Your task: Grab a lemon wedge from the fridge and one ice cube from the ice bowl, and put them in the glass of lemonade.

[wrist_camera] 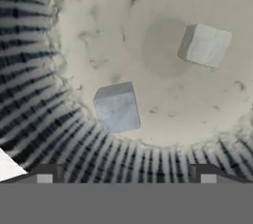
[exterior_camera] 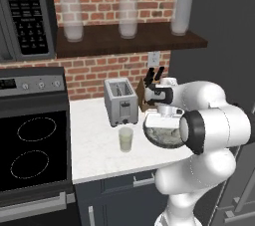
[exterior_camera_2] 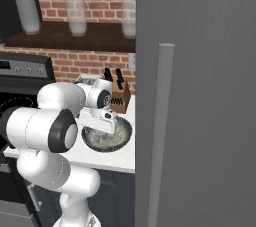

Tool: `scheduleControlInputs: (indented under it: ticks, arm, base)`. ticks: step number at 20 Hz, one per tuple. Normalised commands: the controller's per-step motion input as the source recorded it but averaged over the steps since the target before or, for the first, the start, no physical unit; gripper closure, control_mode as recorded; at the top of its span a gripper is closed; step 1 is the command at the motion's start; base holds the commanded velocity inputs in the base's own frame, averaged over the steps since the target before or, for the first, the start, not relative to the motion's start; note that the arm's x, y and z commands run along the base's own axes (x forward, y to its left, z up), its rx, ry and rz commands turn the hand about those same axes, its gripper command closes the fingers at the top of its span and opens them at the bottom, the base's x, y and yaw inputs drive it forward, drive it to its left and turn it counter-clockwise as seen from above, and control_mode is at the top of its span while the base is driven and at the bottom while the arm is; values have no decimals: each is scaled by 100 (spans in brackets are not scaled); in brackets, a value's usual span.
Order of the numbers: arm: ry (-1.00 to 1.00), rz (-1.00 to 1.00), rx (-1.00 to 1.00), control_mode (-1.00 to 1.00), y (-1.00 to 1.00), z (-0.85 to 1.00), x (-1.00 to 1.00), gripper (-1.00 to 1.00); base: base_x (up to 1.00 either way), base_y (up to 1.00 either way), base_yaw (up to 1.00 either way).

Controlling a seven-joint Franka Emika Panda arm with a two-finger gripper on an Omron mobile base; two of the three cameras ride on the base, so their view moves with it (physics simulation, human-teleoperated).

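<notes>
Since the wide-open, empty hand hovers in the ice bowl, the nearer ice cube looks slippery, rigid; pinch flat opposite faces.

Soft, even light fills the kitchen, with no hard glare anywhere. The white bench is the brightest surface, and the toaster throws only a faint shadow onto it. The shelf is dark brown, and the fridge sits dim and flat grey. Both base views are slightly grainy. In the hand view the ice bowl looks coarse and blurred up close, its ribbed wall breaking into streaks, while two ice cubes show soft edges
</notes>
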Motion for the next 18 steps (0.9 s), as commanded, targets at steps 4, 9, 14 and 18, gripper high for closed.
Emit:
scheduleControlInputs:
  ticks: [4,9,14,18]
  arm:
    - [-5,0,0,-100,10,-18,0,-100]
    - [-4,0,0,-100,7,-27,-8,-100]
    - [-3,0,0,-100,3,-5,-1,-100]
    - [-4,0,0,-100,-25,0,23,-100]
  base:
    - [0,0,0]
    - [0,0,0]
    - [0,0,0]
    - [0,0,0]
